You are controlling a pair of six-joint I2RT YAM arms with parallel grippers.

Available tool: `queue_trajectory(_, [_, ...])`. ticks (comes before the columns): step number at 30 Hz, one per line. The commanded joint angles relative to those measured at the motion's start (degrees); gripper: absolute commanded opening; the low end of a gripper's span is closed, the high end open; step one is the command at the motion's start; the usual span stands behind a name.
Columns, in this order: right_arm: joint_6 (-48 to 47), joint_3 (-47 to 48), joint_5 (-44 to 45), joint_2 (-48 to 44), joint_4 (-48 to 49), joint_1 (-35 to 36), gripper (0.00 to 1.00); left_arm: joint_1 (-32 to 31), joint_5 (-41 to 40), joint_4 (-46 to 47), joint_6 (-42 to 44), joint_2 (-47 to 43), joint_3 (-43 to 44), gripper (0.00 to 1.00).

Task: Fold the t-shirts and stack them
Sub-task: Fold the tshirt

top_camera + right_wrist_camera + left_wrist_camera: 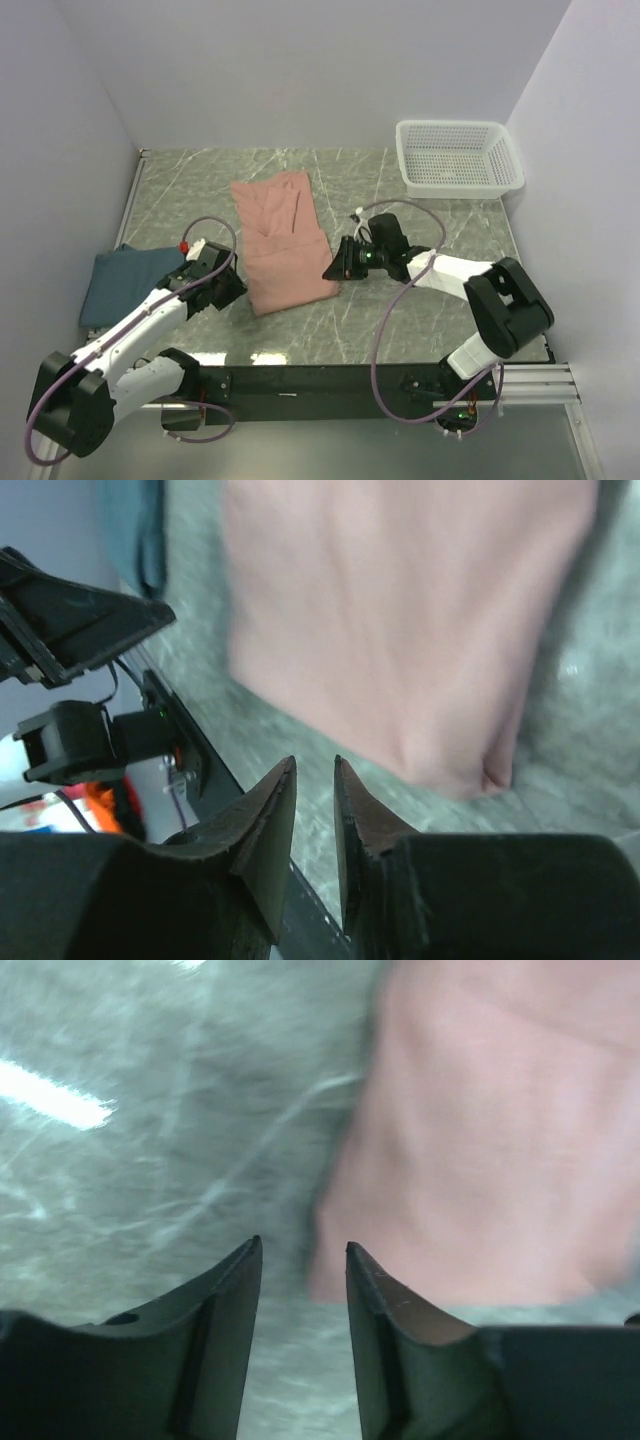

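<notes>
The pink shirt (pixel 283 240) lies folded into a long rectangle in the middle of the marble table (pixel 420 320), one short end toward the arms and the other away from them. The teal shirt (pixel 125 280) lies well to the left of the pink shirt, apart from it, at the table's left edge. A white basket (pixel 460 182) stands well off to the pink shirt's far right, in the back corner.

The left gripper (pixel 238 290) is just beside the pink shirt's near left corner, its jaws a moderate gap apart with nothing between them. The right gripper (pixel 330 270) is just beside the pink shirt's near right corner, its jaws a narrow slit apart and empty. Both wrist views are blurred, so I cannot tell whether either one touches the cloth.
</notes>
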Motion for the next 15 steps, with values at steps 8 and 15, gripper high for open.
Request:
queue_trajectory(8, [-4.20, 1.50, 2.19, -1.40, -0.68, -1.91, 0.30, -0.24, 12.93, 12.15, 0.66, 1.04, 0.25, 0.46])
queue_trajectory(15, [-8.59, -1.77, 4.04, -1.23, -0.93, -2.80, 0.40, -0.68, 12.06, 14.97, 1.71, 3.06, -2.65, 0.46])
